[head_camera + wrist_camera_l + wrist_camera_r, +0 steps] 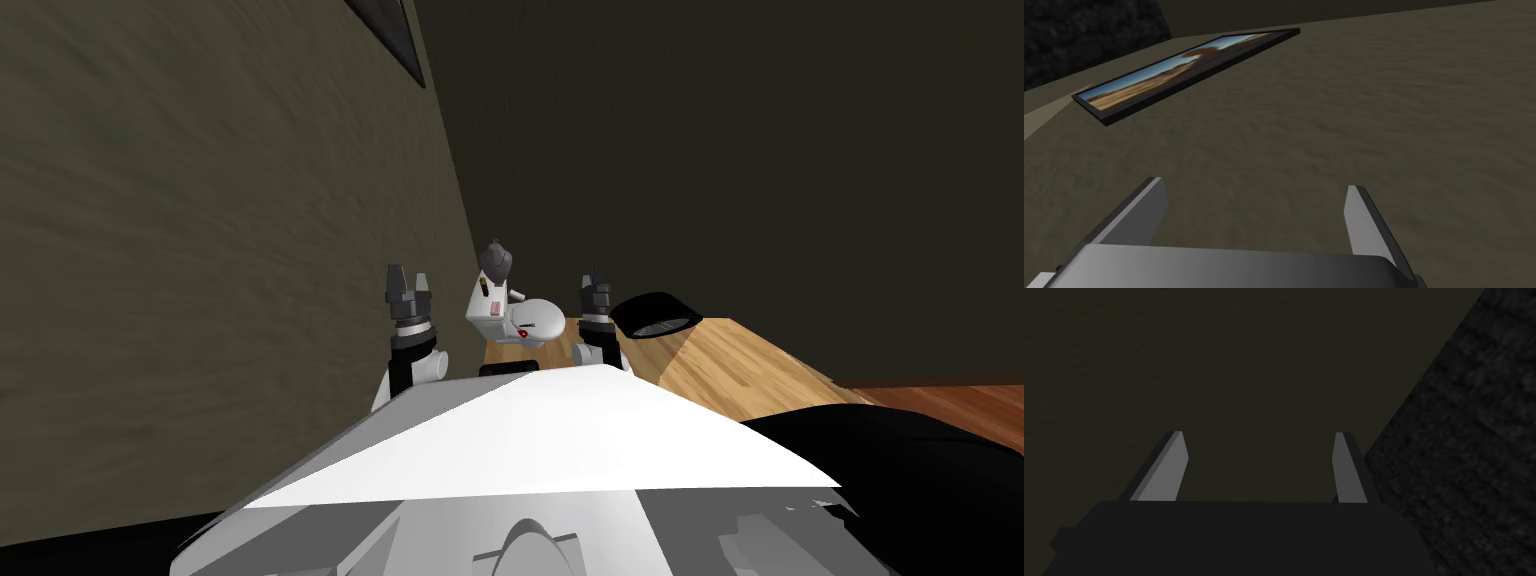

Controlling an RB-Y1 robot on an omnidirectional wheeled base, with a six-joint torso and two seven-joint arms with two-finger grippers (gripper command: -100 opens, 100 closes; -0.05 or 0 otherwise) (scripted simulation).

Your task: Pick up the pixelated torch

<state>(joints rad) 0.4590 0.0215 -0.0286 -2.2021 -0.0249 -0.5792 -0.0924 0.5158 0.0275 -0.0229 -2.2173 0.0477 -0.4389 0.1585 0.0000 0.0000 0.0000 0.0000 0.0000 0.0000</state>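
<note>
dim olive walls close into a corner ahead of you, with a light wood floor [740, 365] running out from it to the right. starting on your left, the left gripper [408, 283] is raised in front of the wall, its fingers [1149, 210] spread wide with nothing between them. next along, a white and grey object [505, 300] stands at the near end of the floor, between your two arms; the small black and yellow thing on top of it looks like the pixelated torch. then the right gripper [596, 285], also raised, fingers [1174, 468] apart and empty. just beside it, further right, a black ring-shaped thing [655, 313] sits on the wood. judged from this, nothing is done yet: you have to reach the torch, close on it and lift.
</note>
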